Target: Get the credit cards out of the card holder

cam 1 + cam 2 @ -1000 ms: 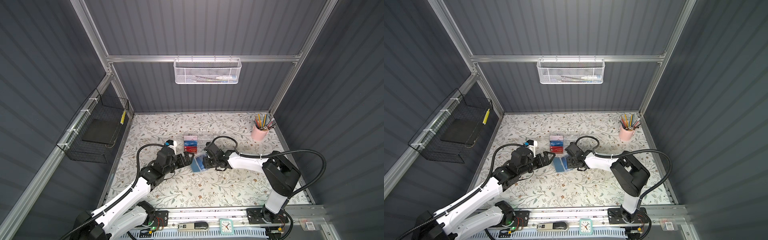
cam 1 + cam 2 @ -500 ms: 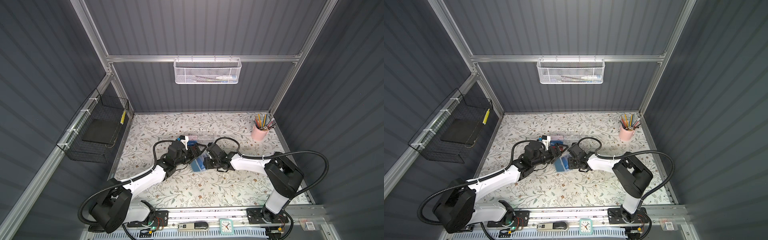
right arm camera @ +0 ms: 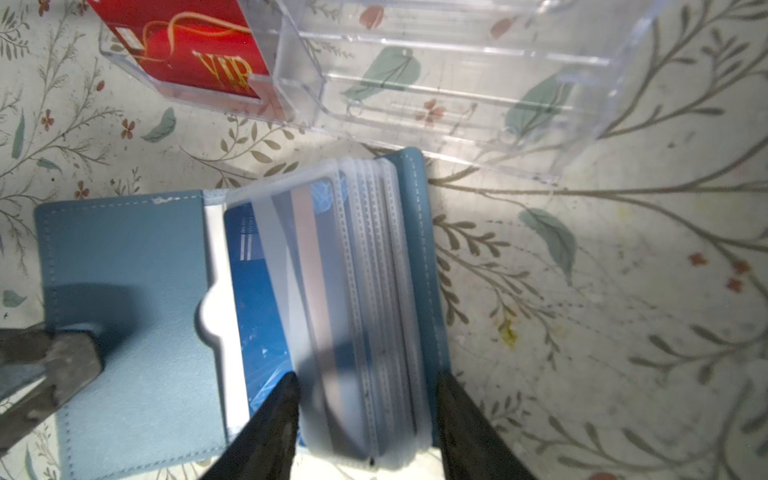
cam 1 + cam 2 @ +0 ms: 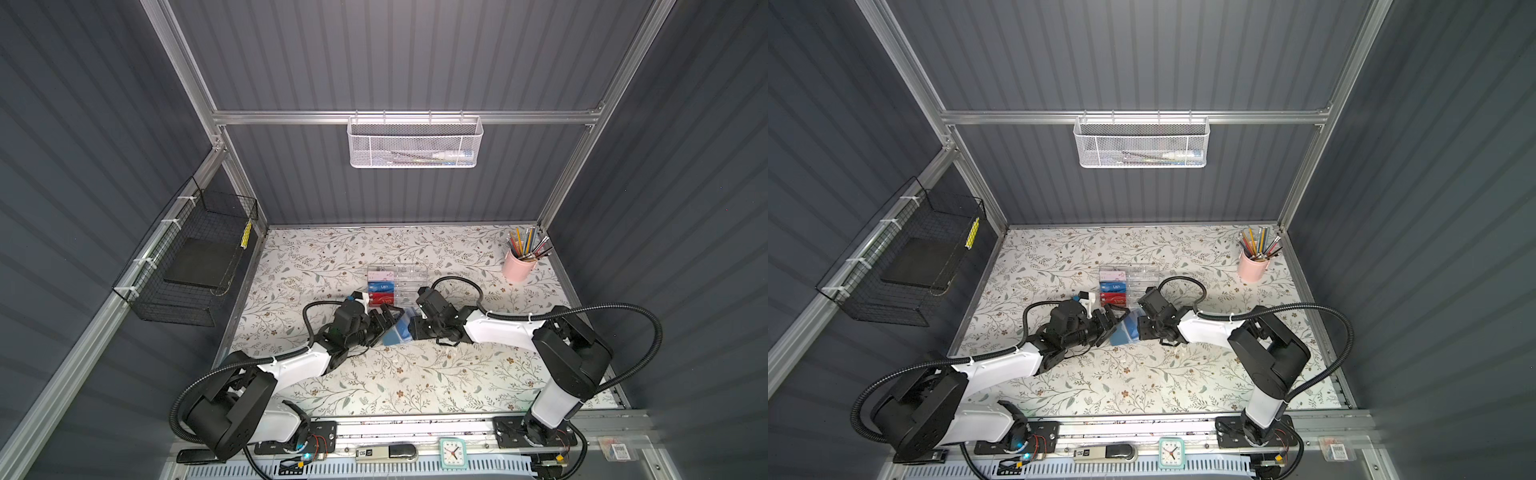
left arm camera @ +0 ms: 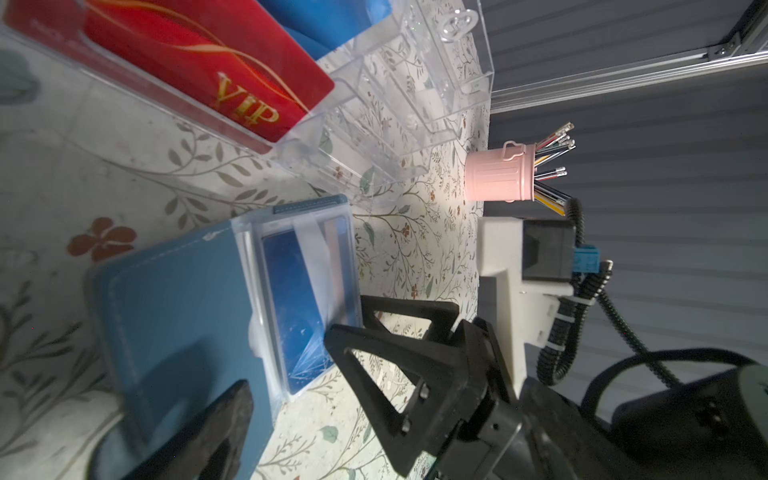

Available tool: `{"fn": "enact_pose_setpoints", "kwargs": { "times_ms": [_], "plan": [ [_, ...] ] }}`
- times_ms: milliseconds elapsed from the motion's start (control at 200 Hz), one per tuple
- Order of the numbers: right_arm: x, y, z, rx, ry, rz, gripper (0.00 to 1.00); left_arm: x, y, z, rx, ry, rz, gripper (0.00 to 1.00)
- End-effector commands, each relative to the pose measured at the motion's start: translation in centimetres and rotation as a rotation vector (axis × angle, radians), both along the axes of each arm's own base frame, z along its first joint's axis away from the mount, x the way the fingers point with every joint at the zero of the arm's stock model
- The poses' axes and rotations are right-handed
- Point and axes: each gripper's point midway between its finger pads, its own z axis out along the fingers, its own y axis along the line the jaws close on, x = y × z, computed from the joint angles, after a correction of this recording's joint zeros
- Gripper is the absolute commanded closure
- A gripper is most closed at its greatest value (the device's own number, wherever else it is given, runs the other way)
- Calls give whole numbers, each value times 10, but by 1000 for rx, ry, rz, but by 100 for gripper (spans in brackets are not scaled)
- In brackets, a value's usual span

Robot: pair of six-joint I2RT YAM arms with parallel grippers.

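The slate-blue card holder (image 4: 395,332) lies open on the floral mat, seen in both top views. In the right wrist view my right gripper (image 3: 365,399) is shut on its stack of clear sleeves (image 3: 374,291), a finger on each side. A blue credit card (image 3: 257,299) sits in the front sleeve beside the opened cover flap (image 3: 124,266). My left gripper (image 4: 385,318) is open at the holder's left edge, and one of its fingers (image 3: 50,365) rests over the flap. The same card (image 5: 295,299) shows in the left wrist view.
A clear acrylic box (image 4: 409,276) stands just behind the holder with a pink-white card, a blue card (image 4: 380,286) and a red VIP card (image 4: 381,298). A pink pencil cup (image 4: 516,266) is at the back right. A wire basket (image 4: 195,266) hangs on the left wall.
My left gripper has moved right across the mat to the card holder's left edge. The right gripper has kept its hold in place.
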Motion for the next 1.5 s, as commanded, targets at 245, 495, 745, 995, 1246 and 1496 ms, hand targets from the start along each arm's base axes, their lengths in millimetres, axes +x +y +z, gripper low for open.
{"fn": "enact_pose_setpoints", "kwargs": {
  "times_ms": [245, 495, 745, 995, 1246, 1496],
  "plan": [
    [-9, -16, -5, -10, 43, -14, 46, 5, 9, -35, 33, 33, 14, 3],
    [-1, -16, 1, 0, 39, -11, 46, 12, -4, -44, 44, 20, -52, 15],
    [4, -17, 6, 22, 33, -10, 46, 18, -8, -43, 95, -8, -88, 24],
    [9, -17, 11, 50, 27, -16, 51, 19, -15, -28, 119, -48, -153, 29],
    [10, -15, 7, 67, 39, -13, 57, 22, -23, -25, 113, -62, -190, 34],
    [0, -18, -2, 86, 61, -14, 64, 22, -27, -29, 105, -59, -209, 40]
  ]
}}
